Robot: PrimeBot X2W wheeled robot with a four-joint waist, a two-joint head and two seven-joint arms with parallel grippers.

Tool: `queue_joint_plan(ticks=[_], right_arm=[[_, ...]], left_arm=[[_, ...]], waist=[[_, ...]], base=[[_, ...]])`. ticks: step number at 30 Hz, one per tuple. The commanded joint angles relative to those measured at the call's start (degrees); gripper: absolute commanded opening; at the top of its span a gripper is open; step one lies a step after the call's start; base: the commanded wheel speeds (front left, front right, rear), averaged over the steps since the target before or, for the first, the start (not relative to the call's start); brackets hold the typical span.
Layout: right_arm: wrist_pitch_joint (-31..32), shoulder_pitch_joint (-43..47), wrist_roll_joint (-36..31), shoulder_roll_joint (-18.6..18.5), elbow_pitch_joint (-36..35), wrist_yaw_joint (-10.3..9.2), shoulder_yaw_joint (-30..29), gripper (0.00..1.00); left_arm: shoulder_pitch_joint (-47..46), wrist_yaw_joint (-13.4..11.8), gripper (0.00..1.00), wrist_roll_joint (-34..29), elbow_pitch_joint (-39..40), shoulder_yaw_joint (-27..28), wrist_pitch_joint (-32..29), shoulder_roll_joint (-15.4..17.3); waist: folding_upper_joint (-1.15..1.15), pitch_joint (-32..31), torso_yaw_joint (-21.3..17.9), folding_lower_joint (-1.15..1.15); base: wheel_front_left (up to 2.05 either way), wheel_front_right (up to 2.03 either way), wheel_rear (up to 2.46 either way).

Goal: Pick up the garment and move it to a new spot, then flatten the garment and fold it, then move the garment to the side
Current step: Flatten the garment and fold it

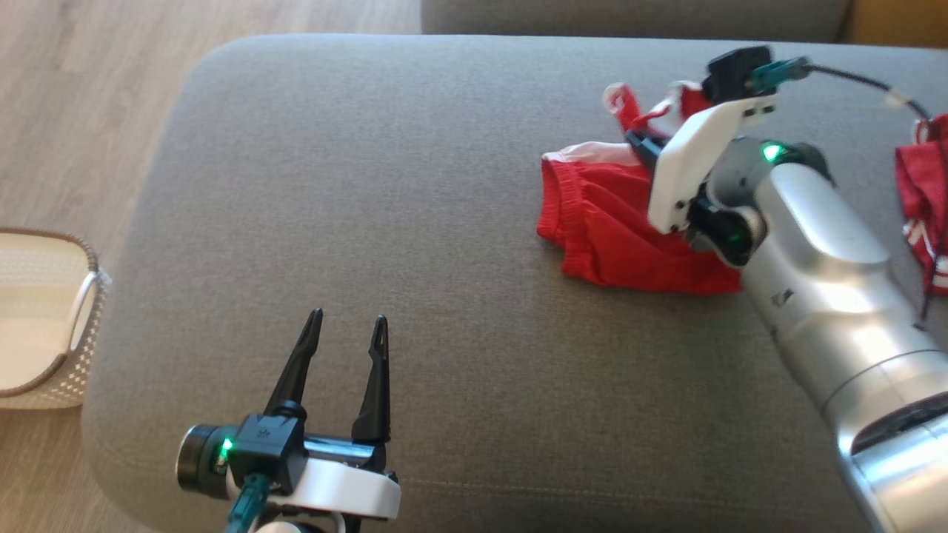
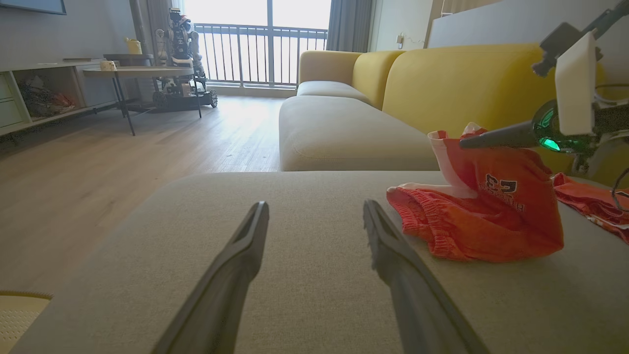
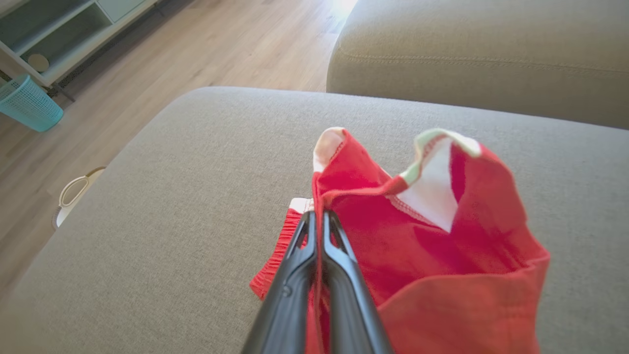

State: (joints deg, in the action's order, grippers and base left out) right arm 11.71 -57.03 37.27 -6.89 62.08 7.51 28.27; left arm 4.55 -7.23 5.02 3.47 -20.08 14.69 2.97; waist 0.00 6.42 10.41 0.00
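Losing the right side of the garment point(image 1: 607, 222) behind the right arm point(image 1: 815, 244). Cropping a second red cloth point(image 1: 918, 192), right of the garment, at the head view's edge. Cropping the basket point(image 1: 92, 266), far left of the garment, likewise. Failing to resolve the dark print point(image 2: 501, 189) on the garment: too small, partly folding under.

Bare cushion point(image 1: 444, 222) lies open left of the garment point(image 1: 615, 237); a second red cloth point(image 1: 922, 192) lies near its right.
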Motion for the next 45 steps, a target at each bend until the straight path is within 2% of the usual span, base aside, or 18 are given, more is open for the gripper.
queue_joint_plan(ticks=[1,10,12,13,17,20,22,26,28,29,30,33,37,45], right_arm=[[0.4,-1.6,-0.4,1.7,-0.7,-0.02,0.8,0.00],[1.2,-1.4,1.1,3.8,0.9,-0.02,3.2,0.00],[1.3,-0.7,3.2,4.0,-1.2,-0.02,4.3,0.31],[1.4,-0.1,4.6,4.0,-2.9,-0.02,5.2,1.00],[-0.1,1.4,8.9,4.0,-7.9,-0.02,7.9,1.00],[-2.9,1.4,8.6,3.5,-9.4,-0.02,8.3,1.00],[-4.7,1.8,7.7,0.9,-10.4,-0.02,8.0,1.00],[-10.7,3.3,1.9,-8.1,-9.5,-0.02,6.6,1.00],[-13.3,5.2,0.2,-11.1,-8.0,-0.02,4.3,1.00],[-14.6,6.1,-1.0,-12.3,-7.2,-0.02,3.5,0.58],[-16.0,7.1,-2.4,-13.3,-6.4,-0.02,2.9,0.00],[-20.3,10.3,-5.3,-13.8,-4.4,-0.02,0.5,0.00],[-24.5,12.9,-9.0,-11.0,-2.3,-0.02,-2.0,0.00],[-26.4,12.8,-16.9,-5.5,3.5,-0.02,-5.4,0.00]], left_arm=[[-0.8,0.2,1.00,0.0,1.4,1.1,0.3,-0.1],[-0.3,-0.1,1.00,0.6,1.4,0.6,0.3,-0.1],[-0.4,-0.1,1.00,0.7,1.3,0.4,0.3,-0.1],[-0.4,-0.1,1.00,0.8,1.2,0.3,0.3,-0.1],[-0.2,-0.1,1.00,0.8,0.7,-0.1,0.3,-0.1],[0.2,-0.2,1.00,0.7,0.7,0.0,0.3,-0.1],[0.5,-0.2,1.00,0.6,0.7,0.0,0.3,-0.1],[1.1,-0.2,1.00,0.6,1.0,-0.1,0.3,-0.1],[1.3,-0.3,1.00,0.7,1.3,-0.2,0.3,-0.1],[1.5,-0.4,1.00,0.7,1.5,-0.3,0.3,-0.1],[1.6,-0.4,1.00,0.7,1.6,-0.4,0.3,-0.1],[1.8,-0.4,1.00,0.9,1.8,-0.8,0.3,-0.1],[1.8,-0.3,1.00,0.9,1.9,-1.5,0.3,-0.1],[0.6,0.2,1.00,0.4,1.9,-2.1,0.3,-0.1]], waist=[[0.00,-0.4,0.7,0.00],[0.00,-0.9,1.3,0.00],[0.00,-1.2,0.9,0.00],[0.00,-1.4,0.7,0.00],[0.00,-2.5,-0.2,0.00],[0.00,-3.2,-0.7,0.00],[0.00,-3.6,-0.7,0.00],[0.00,-4.3,0.1,0.00],[0.00,-4.5,0.7,0.00],[0.00,-4.5,1.0,0.00],[0.00,-4.5,1.4,0.00],[0.00,-4.5,2.3,0.00],[0.00,-4.1,3.7,0.00],[0.00,-2.3,7.2,0.00]], base=[[0.00,0.00,0.00],[0.00,0.00,0.00],[0.00,0.00,0.00],[0.00,0.00,0.00],[0.00,0.00,0.00],[0.00,0.00,0.00],[0.00,0.00,0.00],[0.00,0.00,0.00],[0.00,0.00,0.00],[0.00,0.00,0.00],[0.00,0.00,0.00],[0.00,0.00,0.00],[0.00,0.00,0.00],[0.00,0.00,0.00]])
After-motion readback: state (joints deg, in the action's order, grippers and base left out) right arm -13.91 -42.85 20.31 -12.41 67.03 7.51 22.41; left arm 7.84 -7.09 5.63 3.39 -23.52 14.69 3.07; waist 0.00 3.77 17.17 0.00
